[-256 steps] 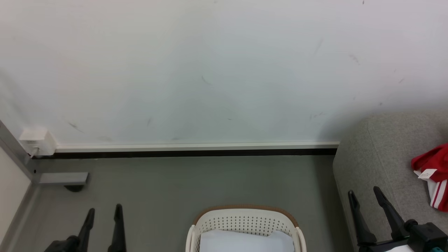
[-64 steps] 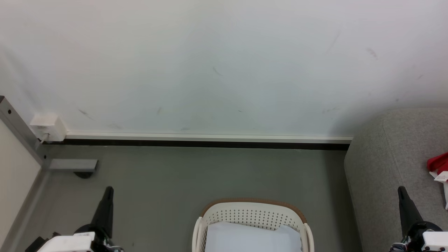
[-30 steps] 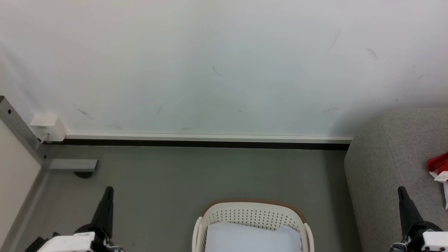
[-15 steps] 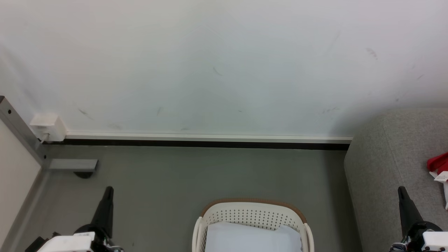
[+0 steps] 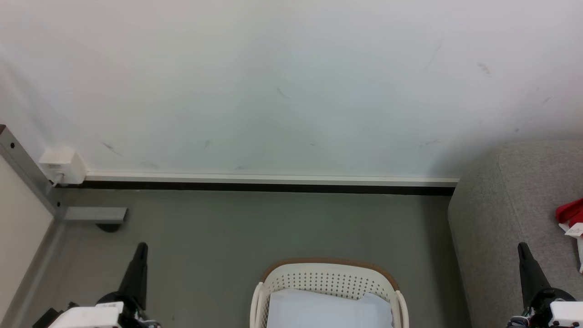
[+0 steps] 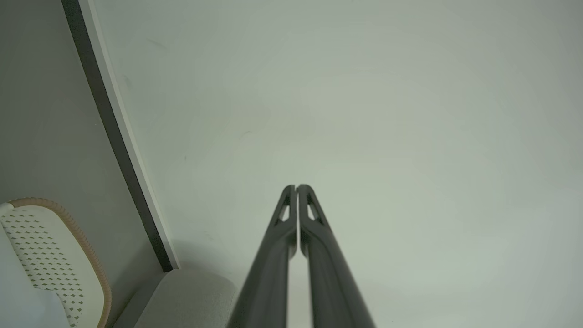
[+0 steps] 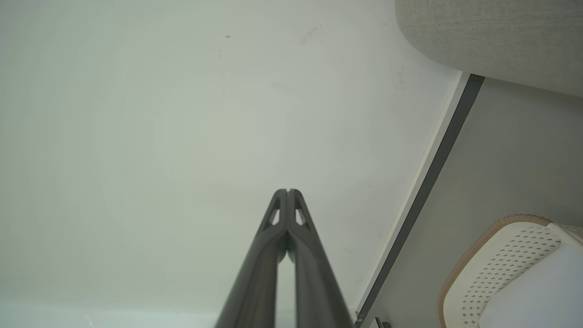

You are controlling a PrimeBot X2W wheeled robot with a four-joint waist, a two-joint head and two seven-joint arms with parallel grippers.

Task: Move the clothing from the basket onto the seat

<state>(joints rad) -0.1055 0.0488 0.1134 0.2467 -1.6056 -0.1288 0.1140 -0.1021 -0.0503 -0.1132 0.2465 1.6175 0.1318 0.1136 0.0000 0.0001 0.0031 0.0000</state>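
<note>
both arms sit low, left pincer point(image 5: 139, 255) and right pincer point(image 5: 524, 255) closed and empty, pointing forward.

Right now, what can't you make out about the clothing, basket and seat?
The clothing, head view: cut off by the right edge; a red corner and label show.
The basket, head view: near part cut by the bottom edge; pale cloth covers its inside.
The seat, head view: cut by the right edge.

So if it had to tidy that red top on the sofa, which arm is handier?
The right, probably. Its right gripper, shut, sits at the sofa, close to the red top lying there. The left gripper, also shut, is over the floor, on the far side of the basket.
</note>
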